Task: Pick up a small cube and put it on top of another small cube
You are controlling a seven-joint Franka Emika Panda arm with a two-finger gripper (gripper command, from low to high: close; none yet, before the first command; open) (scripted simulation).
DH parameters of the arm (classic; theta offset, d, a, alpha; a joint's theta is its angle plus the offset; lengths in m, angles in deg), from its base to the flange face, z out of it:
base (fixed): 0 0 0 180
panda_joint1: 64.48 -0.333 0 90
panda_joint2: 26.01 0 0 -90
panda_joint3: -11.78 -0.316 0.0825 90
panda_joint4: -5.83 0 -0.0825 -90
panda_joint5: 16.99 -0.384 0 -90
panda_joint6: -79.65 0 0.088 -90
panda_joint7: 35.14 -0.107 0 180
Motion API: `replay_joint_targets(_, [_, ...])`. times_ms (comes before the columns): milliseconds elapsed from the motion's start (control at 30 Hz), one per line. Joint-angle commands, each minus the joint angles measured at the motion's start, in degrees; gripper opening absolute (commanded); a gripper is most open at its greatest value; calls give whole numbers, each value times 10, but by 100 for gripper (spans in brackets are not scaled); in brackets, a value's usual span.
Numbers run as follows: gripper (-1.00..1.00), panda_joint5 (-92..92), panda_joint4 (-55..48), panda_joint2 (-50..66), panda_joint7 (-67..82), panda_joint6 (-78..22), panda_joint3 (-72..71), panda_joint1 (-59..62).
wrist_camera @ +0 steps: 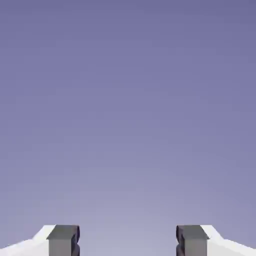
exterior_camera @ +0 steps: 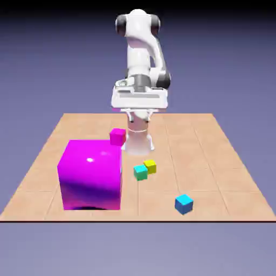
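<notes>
Blue cube (exterior_camera: 184,204) sits alone on the table (exterior_camera: 215,161), on the near side of the teal cube (exterior_camera: 140,172), toward the exterior view's right.
I see my gripper (wrist_camera: 127,242) spread wide, empty, facing plain backdrop; a yellow cube (exterior_camera: 150,166) touches the teal one.

Arm (exterior_camera: 141,64) folded upright, fingers (wrist_camera: 63,240) spread wide, holding nothing.
</notes>
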Motion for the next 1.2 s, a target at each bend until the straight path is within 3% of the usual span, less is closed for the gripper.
replay_joint_targets(0, [0, 4, -3, 21, 3, 12, -6, 1])
replay_joint_targets(867, [0, 94, -75, 539, 76, 321, -156, 19])
replay_joint_targets(1100, [0, 56, -166, 674, 113, 366, -120, -36])
replay_joint_targets(1133, [-100, 56, -166, 674, 113, 366, -120, -36])
replay_joint_targets(1167, [-100, 56, -166, 674, 113, 366, -120, -36])
